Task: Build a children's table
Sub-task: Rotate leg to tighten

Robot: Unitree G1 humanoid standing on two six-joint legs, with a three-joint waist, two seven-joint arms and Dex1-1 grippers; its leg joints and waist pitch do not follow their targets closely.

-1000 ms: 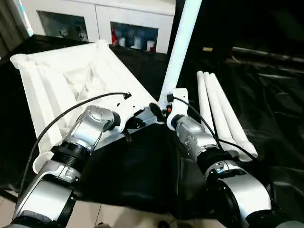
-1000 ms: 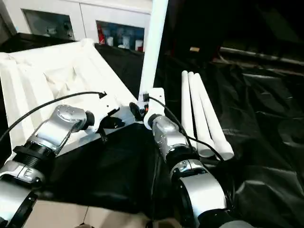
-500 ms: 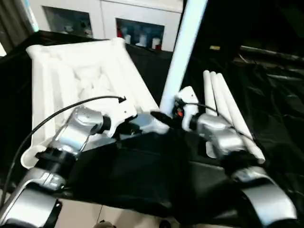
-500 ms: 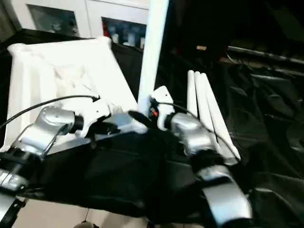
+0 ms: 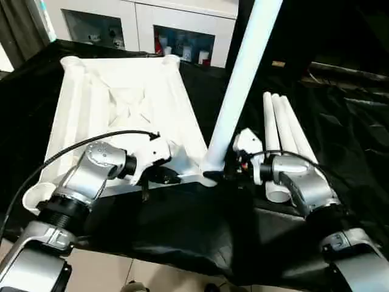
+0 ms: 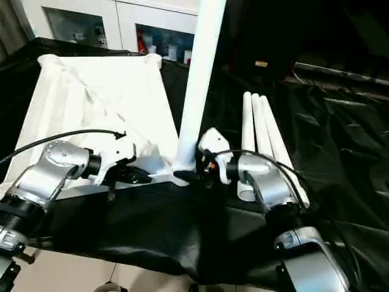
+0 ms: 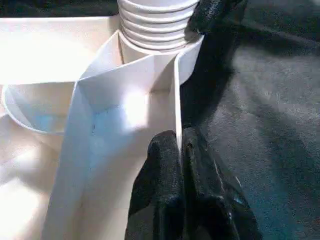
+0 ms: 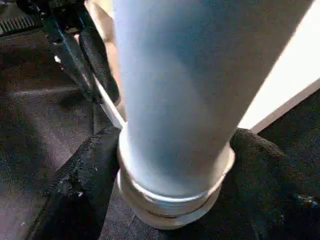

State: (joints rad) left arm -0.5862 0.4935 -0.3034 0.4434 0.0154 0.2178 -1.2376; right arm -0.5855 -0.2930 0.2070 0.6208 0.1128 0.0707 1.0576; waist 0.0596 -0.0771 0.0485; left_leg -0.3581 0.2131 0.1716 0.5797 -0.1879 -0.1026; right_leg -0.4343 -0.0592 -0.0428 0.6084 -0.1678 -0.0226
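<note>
Lying upside down on the black-draped worktop (image 5: 170, 231), the white table top (image 5: 121, 115) fills the left half, ribbed underside up, its near edge running close along the worktop's front edge and round sockets showing at its far corners. Left gripper (image 5: 163, 177) is at that near edge, toward the near right corner; in the left wrist view its two black fingers (image 7: 165, 185) are pressed together on a thin upright wall of the near rim, clamped on it. At the near right corner socket (image 7: 172, 57) one leg (image 5: 243, 79) stands nearly upright, leaning slightly to the right, its ridged collared end seated in or just at the socket mouth; how deep it sits is hard to judge. Right gripper (image 5: 226, 174) is at the base of that leg; in the right wrist view a black finger (image 8: 85, 175) lies on each side of the leg just above its collar, closed around it. Further right, three spare legs (image 5: 282, 131) lie side by side, touching, pointing from the front toward the back edge of the worktop.
</note>
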